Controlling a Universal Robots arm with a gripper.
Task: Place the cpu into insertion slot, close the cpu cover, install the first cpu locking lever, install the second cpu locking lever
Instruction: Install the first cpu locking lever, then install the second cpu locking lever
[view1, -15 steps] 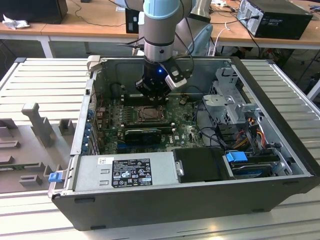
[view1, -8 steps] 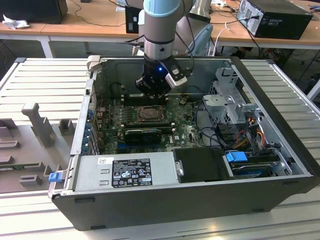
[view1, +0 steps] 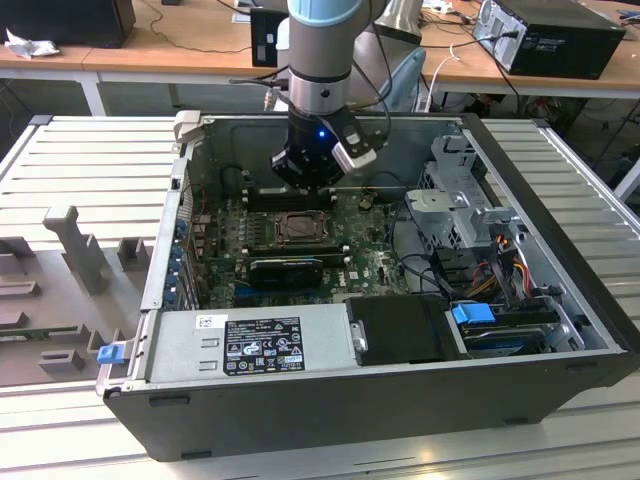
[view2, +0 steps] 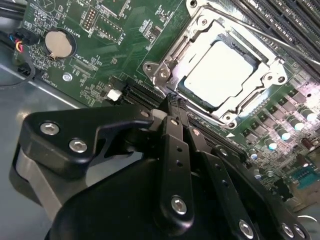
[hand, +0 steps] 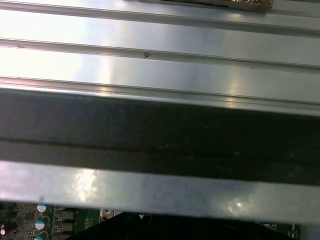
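The cpu (view2: 220, 75) in the insertion slot (view2: 248, 107) (cover (view2: 200, 32) framing its edges)

One cpu (view2: 220, 75) sits under one cpu cover (view2: 200, 37); one coin cell battery (view2: 59, 43), one gripper (view2: 172, 102), one computer case (view1: 330, 400), one power supply (view1: 250, 345).

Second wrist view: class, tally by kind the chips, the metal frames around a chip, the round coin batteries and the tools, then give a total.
Chip: 1
Metal frame: 1
Coin battery: 1
Tool: 1
Total: 4
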